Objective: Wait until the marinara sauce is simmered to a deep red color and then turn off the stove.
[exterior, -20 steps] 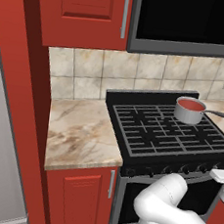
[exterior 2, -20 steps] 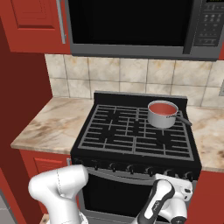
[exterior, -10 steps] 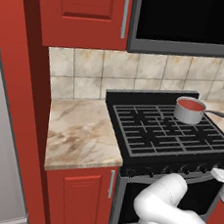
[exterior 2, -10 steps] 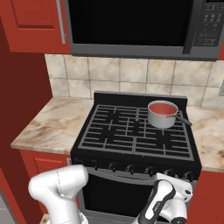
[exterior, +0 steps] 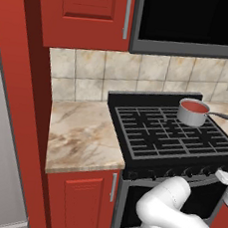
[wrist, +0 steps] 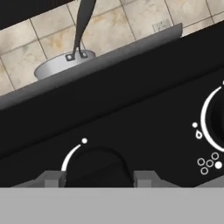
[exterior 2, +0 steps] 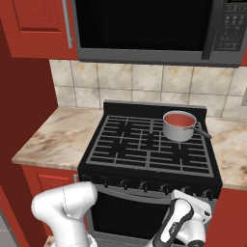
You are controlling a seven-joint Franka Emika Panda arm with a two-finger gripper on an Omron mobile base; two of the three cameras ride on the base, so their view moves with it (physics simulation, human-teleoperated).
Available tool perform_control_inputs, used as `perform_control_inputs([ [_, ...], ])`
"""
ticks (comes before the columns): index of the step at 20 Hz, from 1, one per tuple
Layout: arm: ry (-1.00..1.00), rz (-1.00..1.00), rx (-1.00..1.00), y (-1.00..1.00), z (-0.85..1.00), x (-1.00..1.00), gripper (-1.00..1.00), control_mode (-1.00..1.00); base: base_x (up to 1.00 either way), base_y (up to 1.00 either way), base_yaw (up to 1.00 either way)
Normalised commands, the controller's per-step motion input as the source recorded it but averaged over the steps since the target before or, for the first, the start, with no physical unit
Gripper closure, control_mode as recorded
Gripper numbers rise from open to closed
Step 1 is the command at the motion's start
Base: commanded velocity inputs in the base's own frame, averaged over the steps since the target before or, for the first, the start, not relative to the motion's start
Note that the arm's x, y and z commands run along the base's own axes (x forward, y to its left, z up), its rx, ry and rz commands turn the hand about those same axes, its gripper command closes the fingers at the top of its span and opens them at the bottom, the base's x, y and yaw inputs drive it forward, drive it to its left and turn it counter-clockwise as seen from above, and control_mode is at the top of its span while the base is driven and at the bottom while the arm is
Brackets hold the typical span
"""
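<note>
Marbled counter flanks the stove [exterior: 173,138] in the left base view; the saucepan [exterior: 192,113] sits on the back right grate, marinara sauce [exterior: 194,106] inside, handle running rightward. From the right base view, that handle angles toward the front right. Through the hand view, my gripper [wrist: 99,177] is at a front knob [wrist: 98,168], fingertips [wrist: 52,179] pinching it from both sides.

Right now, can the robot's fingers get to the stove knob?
Probably yes. In the hand view the fingers sit on either side of a dark knob on the stove front, and nothing else is in between. It looks like they already grip it.
</note>
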Motion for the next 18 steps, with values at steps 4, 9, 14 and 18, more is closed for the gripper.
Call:
perform_control_inputs([
  [4,0.01,-0.09,0.11,0.0,0.0,0.0,1.0,-1.0,0.0,0.0,0.0],
  [9,0.03,-0.09,0.12,0.0,0.0,0.0,1.0,-1.0,0.0,0.0,0.0],
  [14,0.04,-0.08,0.15,0.0,0.0,0.0,1.0,-1.0,0.0,0.0,0.0],
  [18,0.05,-0.07,0.16,0.0,0.0,0.0,1.0,-1.0,0.0,0.0,0.0],
])
